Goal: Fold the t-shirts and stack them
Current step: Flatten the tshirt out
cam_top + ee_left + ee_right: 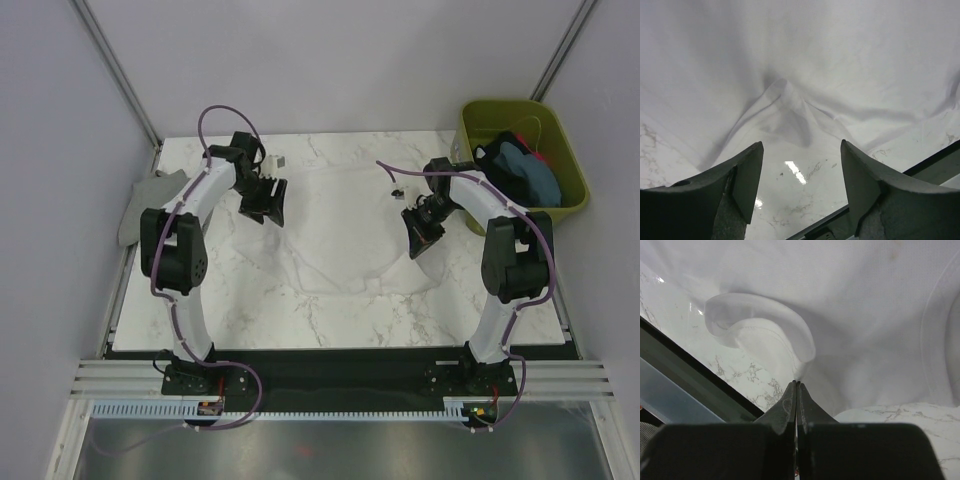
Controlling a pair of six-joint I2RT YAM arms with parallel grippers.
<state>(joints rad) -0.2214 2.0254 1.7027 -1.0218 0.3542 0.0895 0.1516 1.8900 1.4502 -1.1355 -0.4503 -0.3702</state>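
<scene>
Grey t-shirt (150, 200) folded at the counter's (330, 320) left edge. Left gripper (268, 200): fingers (747, 170) wide apart, nothing between them, just over the white t-shirt (340, 230) spread mid-counter. Right gripper (420, 238): fingers pressed together at that shirt's right edge, pinch unclear. Blue-teal and dark shirts (520, 165) sit in the olive bin (500, 104), far right.
</scene>
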